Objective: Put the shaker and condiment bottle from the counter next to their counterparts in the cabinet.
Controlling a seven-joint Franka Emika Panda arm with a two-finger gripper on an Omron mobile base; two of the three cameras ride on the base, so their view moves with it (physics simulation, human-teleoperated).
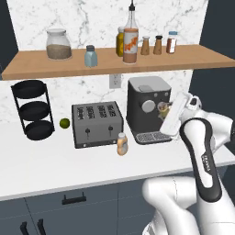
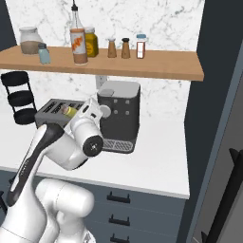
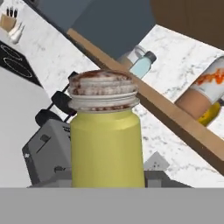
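Note:
My gripper [image 1: 165, 109] is shut on the shaker [image 3: 106, 144], a yellow-green cylinder with a grey cap. It hangs in front of the coffee machine, above the counter [image 1: 46, 170] and below the cabinet shelf [image 1: 193, 57]. The same shaker [image 2: 70, 111] shows at the hand in the right base view. The squat peach condiment bottle [image 1: 122, 143] stands on the counter, just in front of the toaster. On the shelf stand the pale blue shaker [image 1: 91, 56] at middle left and the tall orange-labelled bottle [image 1: 131, 43] with a black spout right of it.
A grey toaster [image 1: 97, 124] and a dark coffee machine [image 1: 148, 108] stand at the back of the counter. A black three-tier rack [image 1: 33, 110] and a lime [image 1: 64, 123] are to the left. The shelf also holds a glass jar [image 1: 58, 44] and brown shakers [image 1: 151, 45].

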